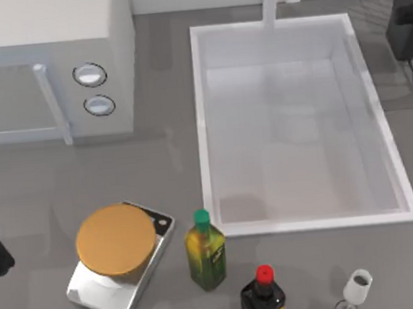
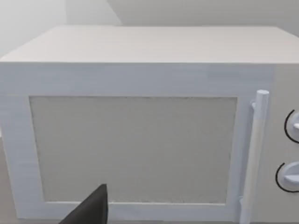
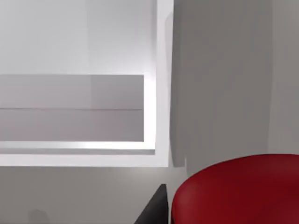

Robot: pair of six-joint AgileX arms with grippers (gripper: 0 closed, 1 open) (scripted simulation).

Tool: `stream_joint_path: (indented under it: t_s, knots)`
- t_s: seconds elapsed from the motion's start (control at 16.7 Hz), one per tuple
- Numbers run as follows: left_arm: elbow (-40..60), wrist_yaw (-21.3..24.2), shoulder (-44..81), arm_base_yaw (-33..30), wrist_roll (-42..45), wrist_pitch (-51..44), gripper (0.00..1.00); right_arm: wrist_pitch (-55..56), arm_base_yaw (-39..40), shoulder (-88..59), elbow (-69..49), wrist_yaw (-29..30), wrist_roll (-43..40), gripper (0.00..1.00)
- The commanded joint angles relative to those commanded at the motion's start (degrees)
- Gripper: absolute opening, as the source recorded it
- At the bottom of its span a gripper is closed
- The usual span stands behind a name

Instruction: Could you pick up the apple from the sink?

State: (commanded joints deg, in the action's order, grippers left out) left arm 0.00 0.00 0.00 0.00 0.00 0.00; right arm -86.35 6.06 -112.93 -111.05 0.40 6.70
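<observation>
A: Item one, the apple (image 3: 238, 191). Location?

B: Red, glossy and rounded, seen close up in the right wrist view. It sits in the right gripper (image 1: 406, 32), with one dark finger (image 3: 154, 210) tight against its side. Behind it are grey table and a corner of the sink's white rim.

A: Right gripper, position and jaws?

B: Upper right corner of the top view, just beyond the sink's right rim. The jaws are closed around the apple.

A: Item two, the sink (image 1: 204, 126).

B: A large white rectangular basin with a raised rim, right of centre in the top view. Its faucet (image 1: 274, 0) stands at the upper rim. The basin floor is bare white.

A: Left arm?

B: Parked at the left edge of the top view, below the microwave (image 1: 46, 60). The left gripper (image 2: 91, 210) faces the microwave door and handle. I cannot tell how it is set.

A: Other stock on the table (image 1: 165, 172)?

B: The white microwave with two round knobs is at upper left. A silver scale (image 1: 120, 259) with an orange disc on top is at lower left. A green-capped bottle (image 1: 205, 250) stands just below the sink's lower left corner. A red-capped dark bottle (image 1: 263, 294) is at the lower edge, and a white-topped bottle (image 1: 357, 289) stands to its right.
</observation>
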Motion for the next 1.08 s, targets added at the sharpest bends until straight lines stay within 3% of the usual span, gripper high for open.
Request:
stream_joint_path:
  t_s: [0.42,1.08]
  knots:
    - [0.0,0.0,0.0,0.0,0.0,0.0,1.00,7.8,-7.8,17.1,27.1,-0.3,-7.8,0.00]
    - [0.0,0.0,0.0,0.0,0.0,0.0,1.00,12.8,-8.5,18.2,33.6,-0.4,-8.6,0.00]
